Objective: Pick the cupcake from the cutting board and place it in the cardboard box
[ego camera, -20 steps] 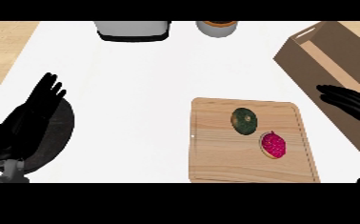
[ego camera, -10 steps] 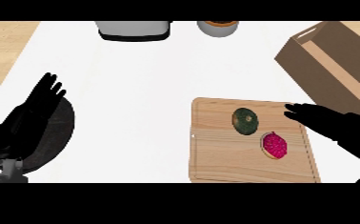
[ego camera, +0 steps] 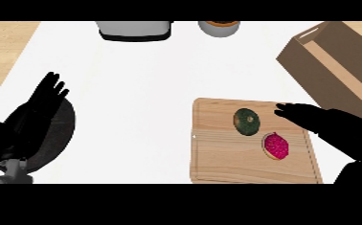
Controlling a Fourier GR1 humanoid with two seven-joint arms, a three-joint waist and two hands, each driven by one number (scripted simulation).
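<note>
White desk (ego camera: 141,85) carries a wooden cutting board (ego camera: 226,166), where the pink cupcake (ego camera: 276,146) lies just beside a dark green round item (ego camera: 247,121). Over the board's right side hovers the right hand (ego camera: 322,121), fingers straight and empty, with the cardboard box (ego camera: 325,61) beyond it. At far left the left hand (ego camera: 42,104) rests, fingers spread.

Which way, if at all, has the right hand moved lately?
Yes: the right hand has come left, from beside the cutting board to over it.

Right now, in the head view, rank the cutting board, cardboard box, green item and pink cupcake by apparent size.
cutting board
cardboard box, partly out of view
green item and pink cupcake, alike
</note>
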